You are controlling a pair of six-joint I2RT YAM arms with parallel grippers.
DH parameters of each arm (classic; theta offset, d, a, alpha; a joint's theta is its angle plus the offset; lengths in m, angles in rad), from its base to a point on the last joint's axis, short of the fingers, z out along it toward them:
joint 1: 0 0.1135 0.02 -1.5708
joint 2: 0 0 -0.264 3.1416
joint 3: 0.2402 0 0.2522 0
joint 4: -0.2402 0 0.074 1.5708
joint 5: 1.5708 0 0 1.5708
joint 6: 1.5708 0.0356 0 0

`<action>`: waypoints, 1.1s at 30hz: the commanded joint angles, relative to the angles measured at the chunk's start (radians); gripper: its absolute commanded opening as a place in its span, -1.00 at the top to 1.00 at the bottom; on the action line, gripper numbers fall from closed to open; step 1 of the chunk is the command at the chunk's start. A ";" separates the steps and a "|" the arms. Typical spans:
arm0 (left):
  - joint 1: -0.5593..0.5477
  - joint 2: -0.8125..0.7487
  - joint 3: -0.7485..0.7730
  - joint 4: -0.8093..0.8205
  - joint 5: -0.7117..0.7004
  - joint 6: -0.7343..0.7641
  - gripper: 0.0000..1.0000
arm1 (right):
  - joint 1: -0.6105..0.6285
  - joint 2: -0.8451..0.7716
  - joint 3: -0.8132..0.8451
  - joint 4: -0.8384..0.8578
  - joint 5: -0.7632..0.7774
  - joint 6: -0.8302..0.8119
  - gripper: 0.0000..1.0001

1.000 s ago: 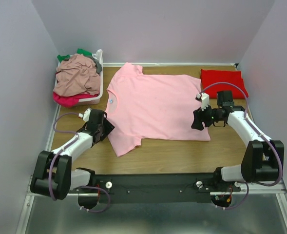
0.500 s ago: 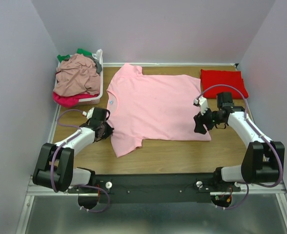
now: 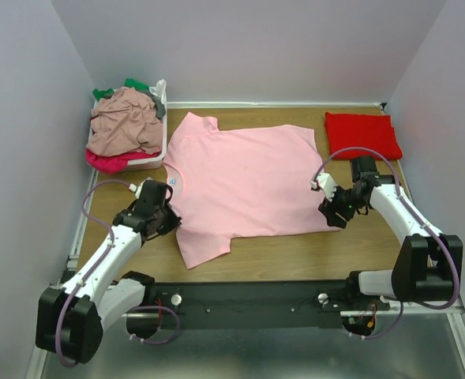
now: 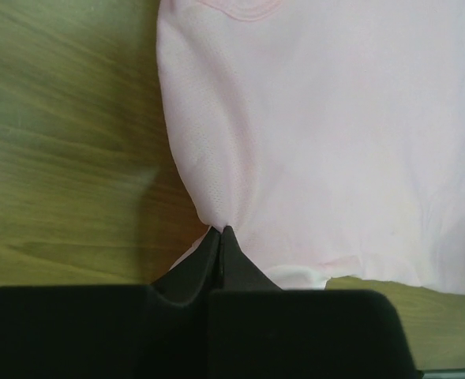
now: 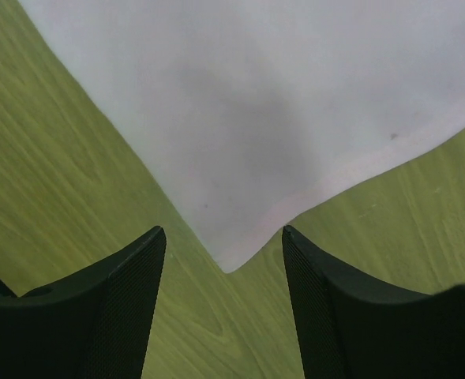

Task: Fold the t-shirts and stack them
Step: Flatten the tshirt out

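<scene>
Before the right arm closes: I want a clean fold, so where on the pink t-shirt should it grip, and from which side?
Probably the near hem corner of the pink t-shirt. It lies flat and pointed between the fingers of the open right gripper, so come in from the table on its near-right side, straddling the tip.

1. Tees on the desk (image 3: 279, 253): two, one pink tee (image 3: 248, 178) and one red tee (image 3: 362, 133).
2. Tees in the basket (image 3: 149, 163): three colours counted, one dusty rose tee (image 3: 125, 122), one magenta tee (image 3: 106, 162), one green tee (image 3: 136, 84). A grey scrap (image 3: 160, 106) may be a fourth; the heap is too tangled for a firm total.
3. Baskets: one.
4. Arms: two, left arm (image 3: 110, 253) and right arm (image 3: 402, 209).
5. Claws: two, left claw (image 3: 171, 218) and right claw (image 3: 332, 214).
6. Desks: one.
</scene>
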 commanded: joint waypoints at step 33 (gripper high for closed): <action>-0.114 -0.070 0.064 -0.148 0.164 0.077 1.00 | -0.002 -0.118 -0.072 -0.219 0.150 -0.248 0.34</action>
